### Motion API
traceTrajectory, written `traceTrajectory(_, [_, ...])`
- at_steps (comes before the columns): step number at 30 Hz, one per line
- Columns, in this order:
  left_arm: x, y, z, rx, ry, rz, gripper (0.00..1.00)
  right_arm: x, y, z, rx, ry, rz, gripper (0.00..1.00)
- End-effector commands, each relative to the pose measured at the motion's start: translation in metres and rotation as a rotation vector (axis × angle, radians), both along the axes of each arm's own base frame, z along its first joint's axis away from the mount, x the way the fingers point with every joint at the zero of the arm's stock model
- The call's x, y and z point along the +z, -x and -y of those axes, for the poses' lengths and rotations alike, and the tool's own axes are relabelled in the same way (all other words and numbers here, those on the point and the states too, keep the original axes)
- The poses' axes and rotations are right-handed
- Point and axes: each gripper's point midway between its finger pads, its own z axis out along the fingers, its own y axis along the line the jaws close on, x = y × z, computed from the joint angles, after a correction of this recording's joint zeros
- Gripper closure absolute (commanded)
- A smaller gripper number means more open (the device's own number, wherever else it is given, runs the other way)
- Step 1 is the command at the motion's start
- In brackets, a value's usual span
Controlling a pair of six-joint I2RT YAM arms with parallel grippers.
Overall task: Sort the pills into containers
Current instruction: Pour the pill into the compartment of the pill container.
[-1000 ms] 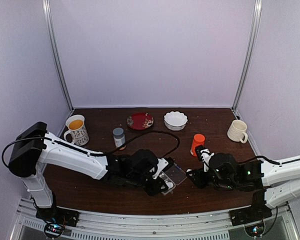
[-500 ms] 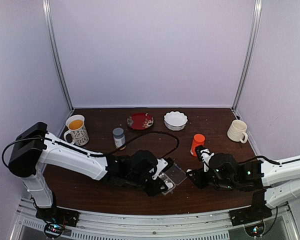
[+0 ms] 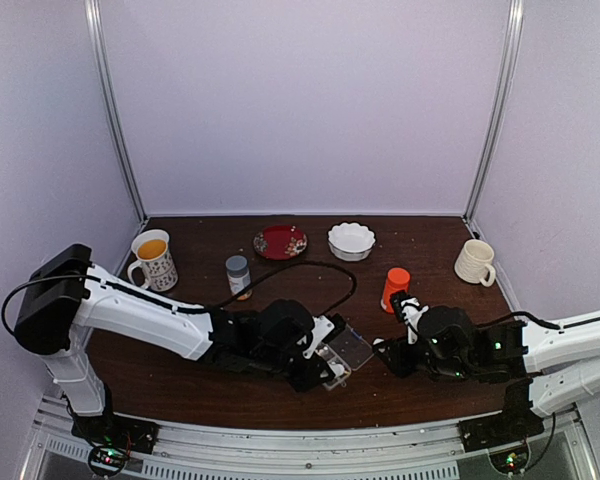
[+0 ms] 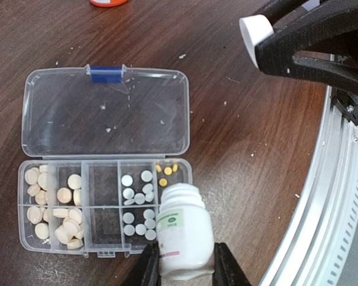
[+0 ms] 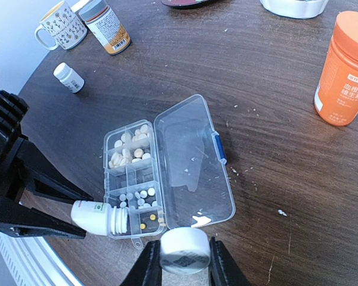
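The clear pill box (image 4: 26, 205) lies open on the dark table, its lid (image 4: 107, 110) folded flat behind it. Cream pills (image 4: 53, 202) fill its left cells, white pills (image 4: 137, 202) the cells right of the middle, and yellow pills (image 4: 166, 171) one end cell. My left gripper (image 4: 186, 265) is shut on an uncapped white bottle (image 4: 184, 232), which lies tipped with its mouth over the end cells. My right gripper (image 5: 185, 262) hovers just beside the box (image 5: 191, 161), shut on the bottle's white cap (image 5: 185, 250). In the top view the box (image 3: 352, 350) sits between both grippers.
An orange bottle (image 3: 395, 287) stands behind the right gripper. Farther back are a grey-capped bottle (image 3: 238, 274), a mug of orange liquid (image 3: 153, 258), a red plate (image 3: 280, 241), a white scalloped bowl (image 3: 351, 240) and a cream mug (image 3: 474, 262). A small white bottle (image 5: 68, 77) stands left of the box.
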Motion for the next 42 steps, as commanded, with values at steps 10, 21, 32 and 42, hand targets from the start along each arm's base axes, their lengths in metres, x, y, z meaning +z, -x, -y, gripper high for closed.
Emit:
traceTrajectory(10, [0.016, 0.007, 0.0, 0.001, 0.056, -0.008, 1.0, 0.006, -0.004, 0.0, -0.014, -0.002, 0.016, 1.0])
traceTrajectory(21, [0.015, 0.016, -0.004, 0.001, 0.033, -0.037, 1.0, 0.007, -0.005, -0.003, -0.006, 0.001, 0.012, 1.0])
traceTrajectory(32, [0.01, 0.019, -0.012, 0.012, 0.019, -0.018, 1.0, 0.007, -0.004, -0.004, -0.006, -0.004, 0.008, 1.0])
traceTrajectory(42, [0.008, 0.009, -0.017, 0.042, 0.001, 0.026, 1.0, 0.008, -0.005, -0.004, -0.007, -0.004, 0.009, 1.0])
